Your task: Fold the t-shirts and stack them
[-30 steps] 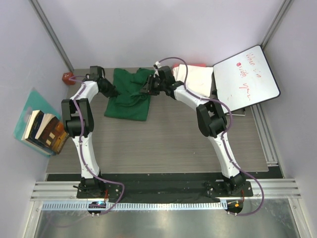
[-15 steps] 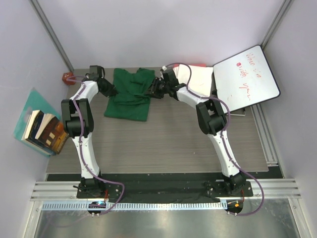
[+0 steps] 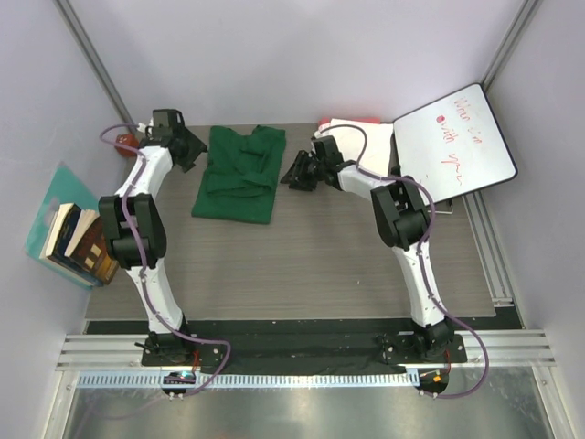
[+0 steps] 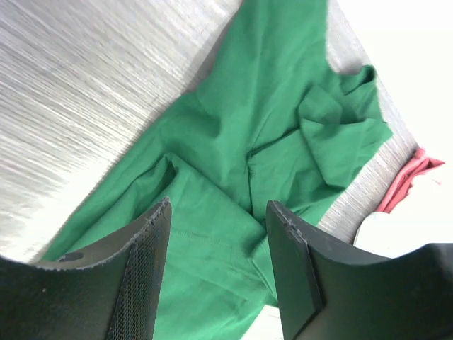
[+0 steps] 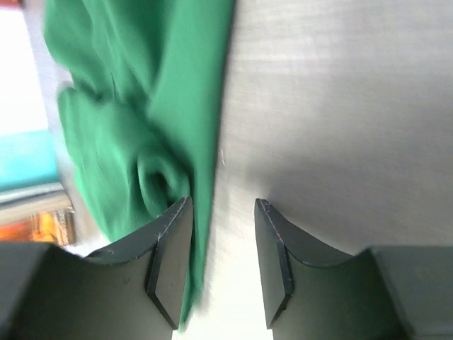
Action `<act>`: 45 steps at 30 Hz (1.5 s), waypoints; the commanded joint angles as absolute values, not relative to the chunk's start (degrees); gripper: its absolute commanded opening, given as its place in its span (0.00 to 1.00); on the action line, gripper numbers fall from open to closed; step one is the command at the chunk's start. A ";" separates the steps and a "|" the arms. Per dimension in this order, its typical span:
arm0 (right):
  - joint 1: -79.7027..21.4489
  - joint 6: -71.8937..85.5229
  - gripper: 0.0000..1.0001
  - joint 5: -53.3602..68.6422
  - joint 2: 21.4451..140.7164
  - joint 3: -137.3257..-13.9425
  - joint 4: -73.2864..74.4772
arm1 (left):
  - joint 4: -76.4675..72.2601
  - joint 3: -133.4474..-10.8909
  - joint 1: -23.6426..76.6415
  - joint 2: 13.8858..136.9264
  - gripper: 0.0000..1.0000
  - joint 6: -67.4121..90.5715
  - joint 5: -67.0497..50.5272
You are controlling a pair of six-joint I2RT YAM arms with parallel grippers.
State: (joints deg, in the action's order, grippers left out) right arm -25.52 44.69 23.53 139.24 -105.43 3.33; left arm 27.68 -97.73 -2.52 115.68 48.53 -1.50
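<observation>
- From the top view, we see the green shirt (image 3: pixel 239 174) lying on the surface (image 3: pixel 320 265) at the far side, between the two arms. Its long axis runs from the far edge toward us.
- The left hand (image 3: pixel 186 146) sits just off the shirt's far-left corner. The right hand (image 3: pixel 297 172) sits just beside its right edge, about midway along. Neither touches the cloth as far as we can tell.
- The cream bundle (image 3: pixel 370 144), with a red-pink edge (image 3: pixel 352 120) behind it, lies further right, past the right hand and next to the whiteboard (image 3: pixel 457 142). We judge that the right arm is the nearer one for carrying anything to that stack.
- In the left wrist view, the left hand (image 4: pixel 218 209) has its jaws moderately apart and grips nothing. The shirt (image 4: pixel 233 163) spreads beneath and ahead of it, rumpled at the sleeve and collar. The red-pink cloth (image 4: pixel 407 185) shows at the right border.
- In the right wrist view, the right hand (image 5: pixel 223 205) is likewise parted and empty, with bare surface (image 5: pixel 340 106) between its fingers. The shirt's (image 5: pixel 141 106) straight edge runs just beside its left finger (image 5: pixel 170 255).
- We judge the shirt only partly folded. A next fold would run across the long axis, and the two hands flank it well for that.
</observation>
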 commanded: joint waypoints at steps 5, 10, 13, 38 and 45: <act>-30.65 34.29 0.46 21.01 117.43 -91.50 6.23 | 30.50 -93.27 -2.20 107.06 0.52 44.12 -6.13; -36.47 32.08 0.46 19.69 118.64 -97.19 10.71 | 29.62 -82.45 1.75 100.46 0.46 41.49 -7.03; -37.97 32.17 0.45 20.39 123.65 -103.43 14.48 | 29.79 -79.11 2.11 100.90 0.38 40.61 -8.17; -41.13 25.67 0.01 4.84 133.96 -102.51 26.62 | 35.32 -70.85 10.72 110.58 0.01 42.01 3.51; -41.22 24.17 0.01 3.43 123.06 -87.29 30.06 | 40.08 -61.36 15.11 102.50 0.00 44.29 7.91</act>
State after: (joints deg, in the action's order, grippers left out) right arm -40.77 26.98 6.70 127.76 -95.90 20.82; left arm 30.15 -67.55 12.99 105.19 42.89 3.99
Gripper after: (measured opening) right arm 0.019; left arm 0.004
